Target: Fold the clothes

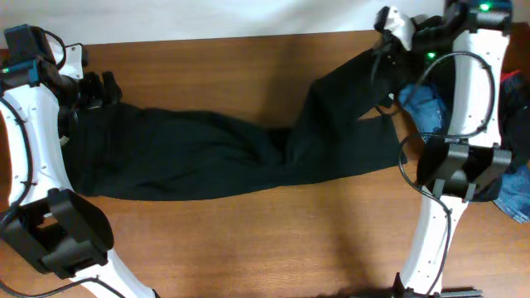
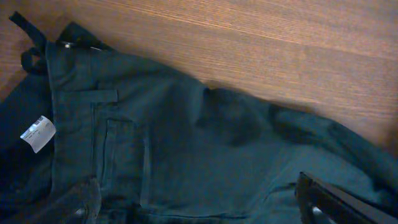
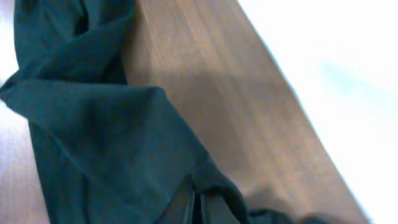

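Black trousers (image 1: 232, 157) lie nearly full length on the wooden worktop (image 1: 248, 240), waistband left, legs creased toward the far right; no fold looks made yet. The left end effector (image 1: 93, 87) hovers released over the waistband, while the right end effector (image 3: 198, 200) is clenched on a leg end. Blue jeans (image 1: 426, 108) and a red piece (image 1: 511, 80) sit unfolded, crowding the right edge.

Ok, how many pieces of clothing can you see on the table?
3 at least: black trousers spread across the middle; blue denim jeans at the right, partly behind the right arm; a red piece at the far right edge. More may be hidden in that pile.
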You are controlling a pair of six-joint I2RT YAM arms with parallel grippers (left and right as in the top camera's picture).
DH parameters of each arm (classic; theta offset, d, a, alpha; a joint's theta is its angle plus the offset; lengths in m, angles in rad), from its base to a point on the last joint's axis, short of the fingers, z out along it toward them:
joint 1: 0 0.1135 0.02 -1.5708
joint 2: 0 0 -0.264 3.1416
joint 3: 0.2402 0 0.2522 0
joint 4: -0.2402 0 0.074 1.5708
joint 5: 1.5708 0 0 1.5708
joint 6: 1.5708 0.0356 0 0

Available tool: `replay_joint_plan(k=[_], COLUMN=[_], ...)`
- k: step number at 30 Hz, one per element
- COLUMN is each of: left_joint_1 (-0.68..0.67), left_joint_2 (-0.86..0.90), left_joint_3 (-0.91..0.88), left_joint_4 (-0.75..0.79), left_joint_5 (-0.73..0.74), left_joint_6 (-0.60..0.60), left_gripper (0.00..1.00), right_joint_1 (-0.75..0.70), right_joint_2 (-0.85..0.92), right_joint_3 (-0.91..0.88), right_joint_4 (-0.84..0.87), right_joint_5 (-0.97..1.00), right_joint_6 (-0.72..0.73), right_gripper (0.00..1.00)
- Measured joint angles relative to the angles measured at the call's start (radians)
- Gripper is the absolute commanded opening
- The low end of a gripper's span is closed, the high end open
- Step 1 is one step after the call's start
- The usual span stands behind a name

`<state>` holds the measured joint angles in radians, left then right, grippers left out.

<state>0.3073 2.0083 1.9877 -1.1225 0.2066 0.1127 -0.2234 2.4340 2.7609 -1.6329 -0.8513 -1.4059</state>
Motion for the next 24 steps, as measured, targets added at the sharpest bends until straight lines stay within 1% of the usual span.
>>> replay_joint_plan(k=[3,6,18,24], left_joint_1=[0.0,0.0,0.0,0.0], left_joint_2=[0.0,0.0,0.0,0.0], left_joint_3=[0.0,0.0,0.0,0.0], left_joint_4=[0.005,0.006,0.036,0.052], left_joint_5=[0.0,0.0,0.0,0.0], left_joint_6=[0.0,0.0,0.0,0.0], left_gripper=[0.99,0.99,0.99,0.99], right_joint_1=[-0.036,-0.088,-0.23,-0.272], right_joint_2=[-0.008,-0.018,-0.02,-0.02], right_joint_3=[0.04,0.056,0.058,0.058], right_joint_4=[-0.056,-0.06,-0.06,-0.06], right_joint_5=[-0.058,-0.121,-0.325,-0.35], right_joint_6=[-0.113,-0.174,-0.266,-0.303], right_gripper=[0.04,0.04,0.04,0.04])
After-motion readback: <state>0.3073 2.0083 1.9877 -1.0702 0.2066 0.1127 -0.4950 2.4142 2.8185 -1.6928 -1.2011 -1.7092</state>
